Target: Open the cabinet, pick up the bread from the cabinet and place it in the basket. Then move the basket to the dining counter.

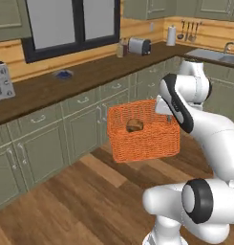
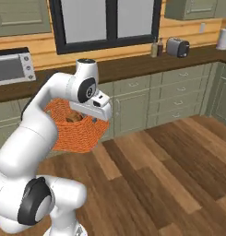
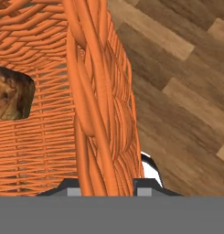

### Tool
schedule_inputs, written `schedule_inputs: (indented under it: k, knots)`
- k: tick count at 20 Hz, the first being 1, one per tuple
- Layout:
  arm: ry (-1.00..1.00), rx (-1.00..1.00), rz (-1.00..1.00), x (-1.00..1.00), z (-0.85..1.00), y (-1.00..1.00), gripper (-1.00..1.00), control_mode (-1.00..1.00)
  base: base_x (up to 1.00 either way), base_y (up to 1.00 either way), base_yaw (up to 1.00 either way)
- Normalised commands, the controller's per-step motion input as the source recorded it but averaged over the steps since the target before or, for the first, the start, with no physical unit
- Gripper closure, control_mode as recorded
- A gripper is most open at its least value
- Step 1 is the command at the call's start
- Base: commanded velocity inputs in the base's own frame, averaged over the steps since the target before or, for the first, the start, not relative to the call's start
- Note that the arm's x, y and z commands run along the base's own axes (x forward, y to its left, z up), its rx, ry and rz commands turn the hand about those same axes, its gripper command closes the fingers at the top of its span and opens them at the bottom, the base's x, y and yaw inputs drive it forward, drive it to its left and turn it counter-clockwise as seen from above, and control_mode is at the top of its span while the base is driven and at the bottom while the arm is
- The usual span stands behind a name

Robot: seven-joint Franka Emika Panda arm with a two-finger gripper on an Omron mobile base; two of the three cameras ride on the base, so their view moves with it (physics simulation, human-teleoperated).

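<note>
The orange woven basket (image 1: pixel 143 136) hangs in the air above the wood floor, in front of the lower cabinets. My gripper (image 1: pixel 169 118) is shut on its right rim; in the hand view the wall of the basket (image 3: pixel 102 114) runs between the fingertips of the gripper (image 3: pixel 106 189). The brown bread (image 1: pixel 134 125) lies inside the basket (image 2: pixel 77 133), also seen as the bread (image 2: pixel 74 118) and the bread (image 3: pixel 10 98). Olive wall cabinets (image 2: pixel 17 18) line the top; which one is the task's cabinet I cannot tell. The dining counter is out of view.
A dark-brown wall counter (image 1: pixel 90 74) carries a microwave (image 2: pixel 10 67), a toaster (image 1: pixel 139 46), a blue item (image 1: pixel 64 73), a paper towel roll (image 1: pixel 171 35) and a sink (image 1: pixel 214 55). Wood floor (image 2: pixel 165 166) stretches to the right.
</note>
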Motion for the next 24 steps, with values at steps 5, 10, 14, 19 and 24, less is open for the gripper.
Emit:
schedule_inputs:
  k: [5, 10, 14, 19, 24]
  knots:
    - [0.00, 0.00, 0.00, 0.00, 0.00, 0.00, 1.00, 1.00, 0.00, 0.00, -0.97]
    - [0.00, 0.00, 0.00, 0.00, 0.00, 0.00, 1.00, 1.00, 0.00, 0.00, -0.95]
    - [0.00, 0.00, 0.00, 0.00, 0.00, 0.00, 1.00, 1.00, 0.00, 0.00, -0.93]
    - [0.00, 0.00, 0.00, 0.00, 0.00, 0.00, 1.00, 1.00, 0.03, 0.00, -0.87]
    - [0.00, 0.00, 0.00, 0.00, 0.00, 0.00, 1.00, 1.00, 0.49, -0.20, -0.54]
